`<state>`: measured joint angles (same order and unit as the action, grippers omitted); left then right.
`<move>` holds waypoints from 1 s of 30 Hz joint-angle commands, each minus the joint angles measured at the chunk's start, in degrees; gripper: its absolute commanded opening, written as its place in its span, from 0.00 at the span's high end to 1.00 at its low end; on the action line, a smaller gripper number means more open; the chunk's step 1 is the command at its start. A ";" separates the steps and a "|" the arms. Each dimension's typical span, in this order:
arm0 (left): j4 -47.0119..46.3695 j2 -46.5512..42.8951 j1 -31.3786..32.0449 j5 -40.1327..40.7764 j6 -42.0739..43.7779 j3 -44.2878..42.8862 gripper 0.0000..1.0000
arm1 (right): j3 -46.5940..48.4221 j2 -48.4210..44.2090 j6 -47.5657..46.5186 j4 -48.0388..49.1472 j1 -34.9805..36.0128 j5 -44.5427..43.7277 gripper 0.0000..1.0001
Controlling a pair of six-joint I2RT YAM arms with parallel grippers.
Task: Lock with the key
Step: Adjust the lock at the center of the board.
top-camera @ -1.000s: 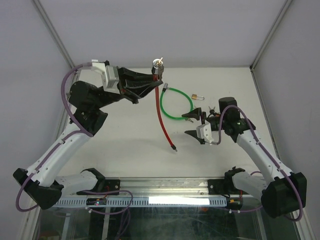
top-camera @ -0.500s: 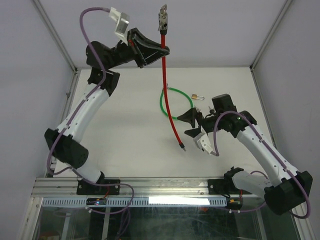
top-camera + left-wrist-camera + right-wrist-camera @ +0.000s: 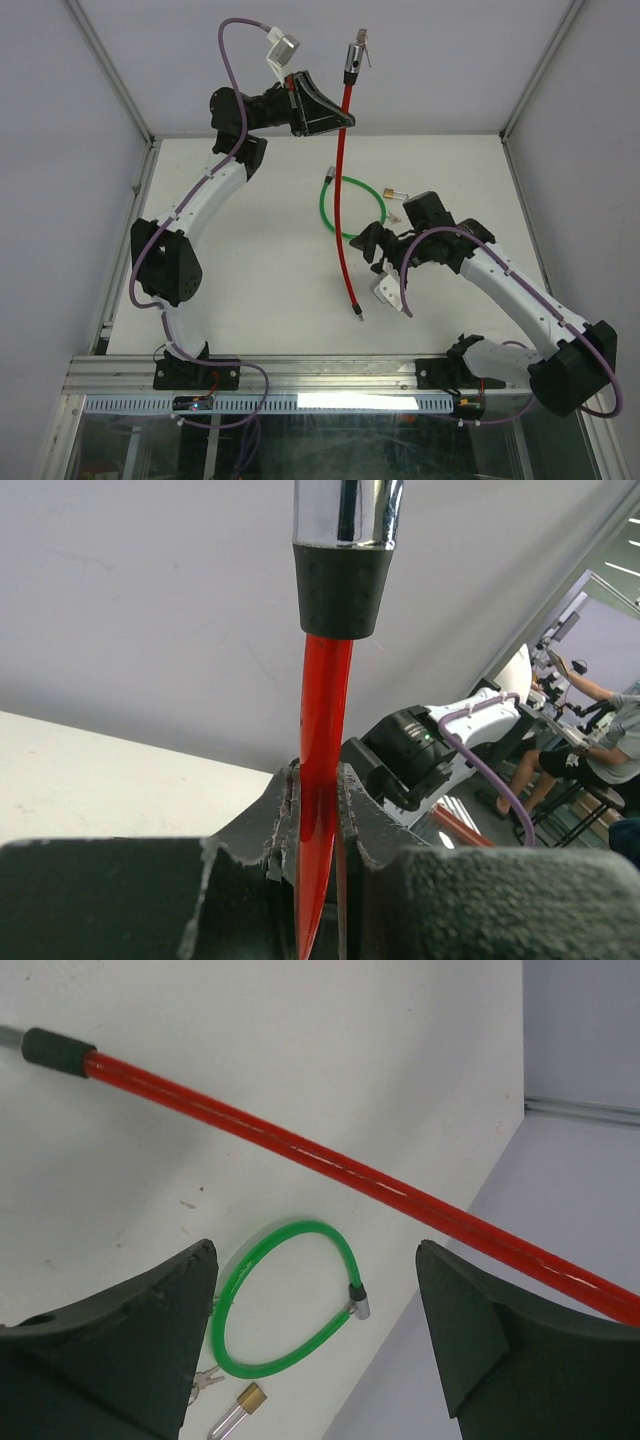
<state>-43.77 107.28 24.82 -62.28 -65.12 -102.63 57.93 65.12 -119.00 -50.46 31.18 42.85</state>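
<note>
The left hand (image 3: pixel 335 115) holds a red cable lock (image 3: pixel 342 190) high above the white surface (image 3: pixel 250 260), clenched on the cable a little below its upper end. The left wrist view shows the two dark fingers (image 3: pixel 285 815) pressed against either side of the red sheath. Above the grip the cable runs into a black collar and a chrome lock head (image 3: pixel 353 62), which stands out against the grey back wall (image 3: pixel 450 60). A small metal piece that appears to be the key (image 3: pixel 364 44) sits at its top (too small to make out how it is seated).

From the grip the cable hangs almost straight down, and its bare metal tip (image 3: pixel 359 314) is low over the near middle of the surface. Whether the tip touches the surface cannot be told.

The right hand (image 3: pixel 378 262) is just right of the cable's lower length, its fingers spread wide and grasping nothing. In the right wrist view the red cable crosses the frame on a diagonal beyond the fingers, apart from both.

A green cable loop (image 3: pixel 335 205) lies flat on the surface behind the hanging cable. A small brass padlock (image 3: pixel 395 192) lies just to the right of the loop.
</note>
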 commanded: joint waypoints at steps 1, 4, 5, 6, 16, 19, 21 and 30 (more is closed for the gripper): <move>-3.84 -3.83 1.08 1.18 -3.35 -2.13 1.00 | 1.12 2.07 -26.34 2.68 2.60 -6.58 0.17; -2.59 -4.12 1.44 2.44 -2.61 -1.34 1.00 | -0.06 2.78 -26.89 4.37 3.67 -7.59 0.17; -1.70 -4.38 1.57 2.81 -1.89 -1.15 1.00 | -0.44 2.89 -26.90 4.90 4.02 -7.56 0.17; -0.93 -4.49 1.60 3.20 -1.11 -0.97 1.00 | -0.87 2.96 -26.88 5.27 4.41 -7.52 0.16; 0.81 -4.46 1.90 4.68 0.83 -0.21 1.00 | -2.05 1.03 -26.37 2.49 7.16 -4.40 0.16; 0.77 -4.07 1.88 4.94 0.35 -0.27 1.00 | -1.72 1.02 -27.70 1.52 7.75 -3.38 0.16; 0.47 -3.70 1.98 4.91 -0.39 -0.52 1.00 | -1.86 1.62 -28.16 2.13 8.33 -4.13 0.16; 0.35 -3.40 2.49 3.59 -1.32 -0.17 1.00 | -4.56 5.36 -30.39 8.30 9.49 -12.32 0.17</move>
<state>-41.58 107.15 26.33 -60.16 -64.60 -102.26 54.37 69.19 -119.09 -45.74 40.01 34.44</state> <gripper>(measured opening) 0.115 0.836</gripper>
